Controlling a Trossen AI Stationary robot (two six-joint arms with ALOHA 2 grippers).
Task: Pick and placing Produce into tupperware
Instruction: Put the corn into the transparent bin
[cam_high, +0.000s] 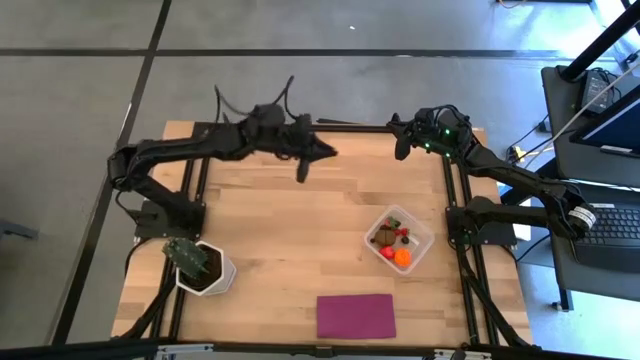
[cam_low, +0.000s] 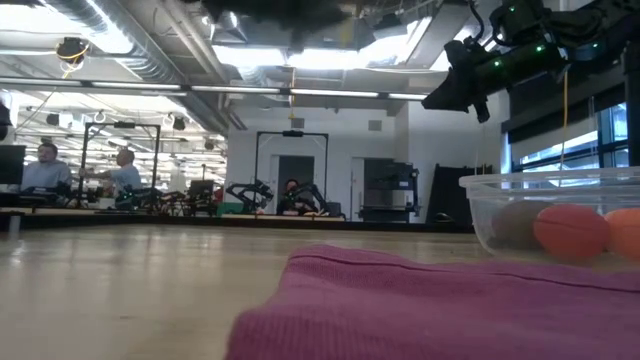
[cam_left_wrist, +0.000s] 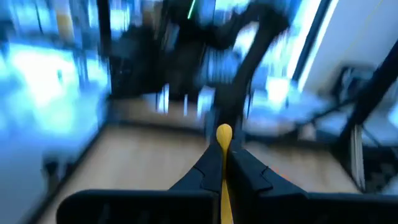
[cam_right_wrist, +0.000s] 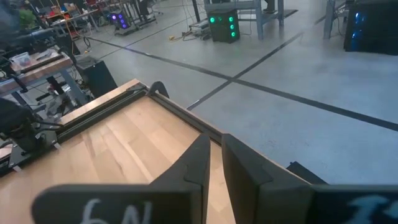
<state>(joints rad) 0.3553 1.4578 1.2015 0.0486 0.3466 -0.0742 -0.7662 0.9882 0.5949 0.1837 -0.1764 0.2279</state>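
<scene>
The clear tupperware (cam_high: 424, 240) stands on the right half of the table, and also shows in the low view (cam_low: 480, 200). It holds an orange ball (cam_high: 402, 257), a brown oval (cam_high: 385, 238), small red pieces (cam_high: 387, 253) and dark berries (cam_high: 403, 235). My left gripper (cam_high: 330, 153) hangs above the far middle of the table, shut on a thin yellow bit (cam_left_wrist: 224, 134). My right gripper (cam_high: 400, 142) is raised over the far right edge and holds nothing, with only a thin slit between its fingers (cam_right_wrist: 214, 163). My left gripper pinches the yellow bit between its two fingers. The bit lies along the fingers, and its rounded end (cam_left_wrist: 224, 131) sticks out past the fingertips. The fingers point about level toward the table's right. The bit is lifted clear of the table.
A flat magenta rectangle (cam_high: 356, 315) lies near the front edge, filling the foreground of the low view (cam_low: 400, 300). A green plant in a white pot (cam_high: 203, 268) stands at the front left. Bare wood lies between the pot and the tub. People sit in the room behind (cam_low: 45, 170).
</scene>
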